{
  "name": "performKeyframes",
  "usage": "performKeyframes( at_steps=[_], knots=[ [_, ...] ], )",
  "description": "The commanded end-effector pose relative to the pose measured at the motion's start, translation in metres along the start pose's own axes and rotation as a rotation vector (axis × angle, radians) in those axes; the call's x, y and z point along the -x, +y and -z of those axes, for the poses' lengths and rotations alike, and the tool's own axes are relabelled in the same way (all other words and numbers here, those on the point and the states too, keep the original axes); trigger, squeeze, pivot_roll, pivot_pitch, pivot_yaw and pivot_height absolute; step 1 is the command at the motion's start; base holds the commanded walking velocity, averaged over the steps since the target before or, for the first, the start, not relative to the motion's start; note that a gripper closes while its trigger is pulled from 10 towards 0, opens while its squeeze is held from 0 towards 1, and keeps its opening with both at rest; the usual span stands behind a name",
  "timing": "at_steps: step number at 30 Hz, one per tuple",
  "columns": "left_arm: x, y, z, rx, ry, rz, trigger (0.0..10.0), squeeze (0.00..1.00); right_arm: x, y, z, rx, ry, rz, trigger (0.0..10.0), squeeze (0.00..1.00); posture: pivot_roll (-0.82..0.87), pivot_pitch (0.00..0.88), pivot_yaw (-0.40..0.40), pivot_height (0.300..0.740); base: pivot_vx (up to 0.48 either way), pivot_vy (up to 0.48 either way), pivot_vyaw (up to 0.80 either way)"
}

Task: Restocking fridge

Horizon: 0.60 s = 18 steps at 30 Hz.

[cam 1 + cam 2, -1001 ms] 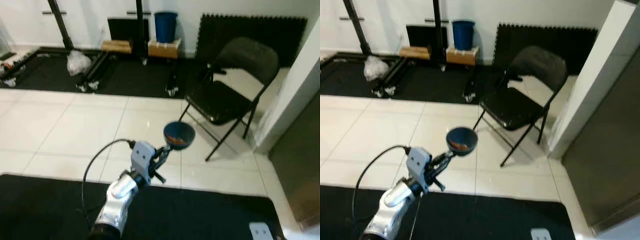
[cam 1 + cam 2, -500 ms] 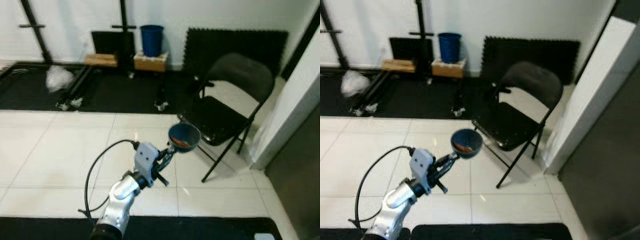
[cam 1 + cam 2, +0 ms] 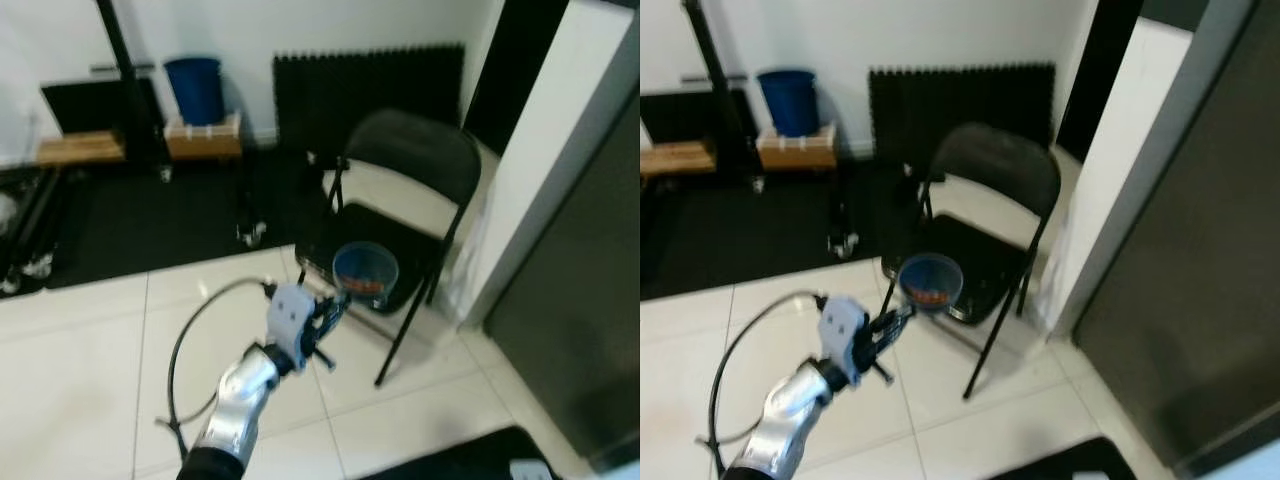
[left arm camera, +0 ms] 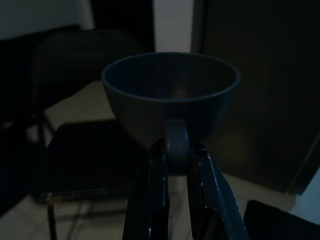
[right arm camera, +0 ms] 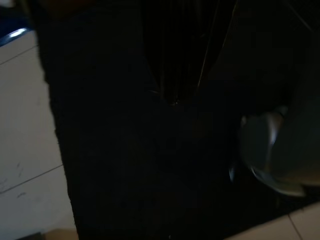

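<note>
The blue bowl (image 3: 365,268) is up in the air, out in front of the robot, with something orange sitting in its bottom. The left gripper (image 3: 335,303) has it, two black fingers (image 4: 152,195) clamped on the bowl's handle tab right under the rim, bowl held level. Just beyond the bowl stands a black folding chair (image 3: 405,190), its seat directly behind the bowl from the head camera. Right of the chair there is a white wall edge (image 3: 540,160), and further right a dark grey panel (image 3: 1185,270). Far back on the left, a blue bin (image 3: 195,88) sits on a small wooden stand (image 3: 203,135), with a black ribbed mat (image 3: 370,85) leaning on the wall beside it. White tile floor (image 3: 80,380) underneath. The right wrist view is very dark; whether the right gripper is open or closed, I cannot tell.
</note>
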<state>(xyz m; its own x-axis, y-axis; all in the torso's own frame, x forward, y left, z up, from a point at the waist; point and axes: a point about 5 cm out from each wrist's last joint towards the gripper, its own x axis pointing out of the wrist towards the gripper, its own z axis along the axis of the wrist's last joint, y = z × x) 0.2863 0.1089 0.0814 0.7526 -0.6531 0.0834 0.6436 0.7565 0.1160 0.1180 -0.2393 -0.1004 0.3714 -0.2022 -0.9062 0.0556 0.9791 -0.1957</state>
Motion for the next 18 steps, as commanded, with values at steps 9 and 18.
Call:
performKeyframes(
  at_steps=[9,18],
  knots=[
    [-0.0035,-0.0080,-0.0013,0.011,-0.014,0.032,10.0,0.00,0.0006,-0.0095,0.0024,-0.007,0.013,0.033,10.0,0.00,0.02,0.000,-0.004,0.740,0.000,0.000,-0.77],
    [-0.0039,-0.0100,-0.0005,0.006,-0.007,0.047,10.0,0.00,0.0003,-0.0081,0.0006,-0.010,0.006,0.028,10.0,0.00,0.02,0.000,-0.006,0.740,0.000,0.000,-0.77]
  ],
)
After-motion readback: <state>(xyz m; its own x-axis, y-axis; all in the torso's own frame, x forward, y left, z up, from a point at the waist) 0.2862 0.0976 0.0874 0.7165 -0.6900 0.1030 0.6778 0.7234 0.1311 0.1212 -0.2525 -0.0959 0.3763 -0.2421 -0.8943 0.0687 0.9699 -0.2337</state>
